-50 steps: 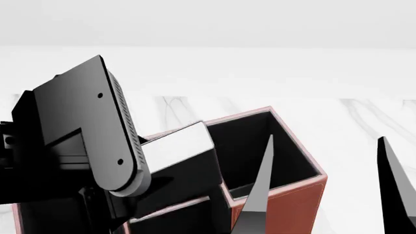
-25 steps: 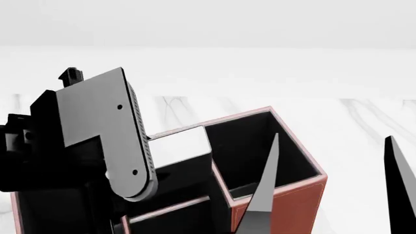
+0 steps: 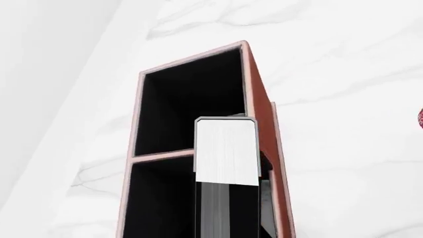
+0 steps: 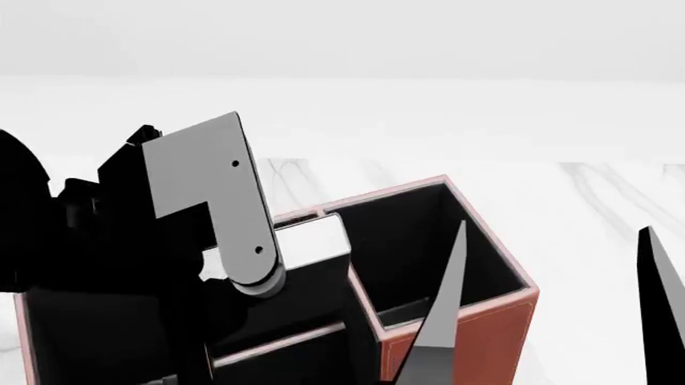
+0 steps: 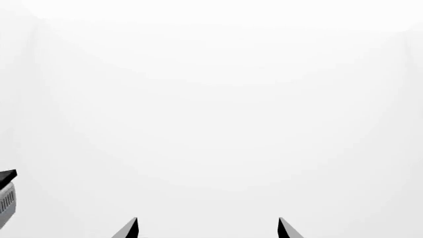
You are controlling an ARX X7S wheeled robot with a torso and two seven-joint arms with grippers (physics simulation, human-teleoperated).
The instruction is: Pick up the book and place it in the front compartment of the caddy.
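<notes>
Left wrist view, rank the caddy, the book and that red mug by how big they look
1. The caddy
2. The book, though nearness to the camera enlarges it
3. The mug, only a sliver at the frame edge, so its true size is unclear

My left arm [image 4: 208, 208] has a flat grey plate with rounded end and two small dark screws (the rest is black). My right gripper [image 4: 551, 313] has thin, pointed, dark-grey fingers [image 4: 444, 309].

From my remote seat: book [image 4: 310, 245] upright inside caddy [image 4: 471, 337] on table [image 4: 599, 200] (left arm [image 4: 208, 200] just left of it).
</notes>
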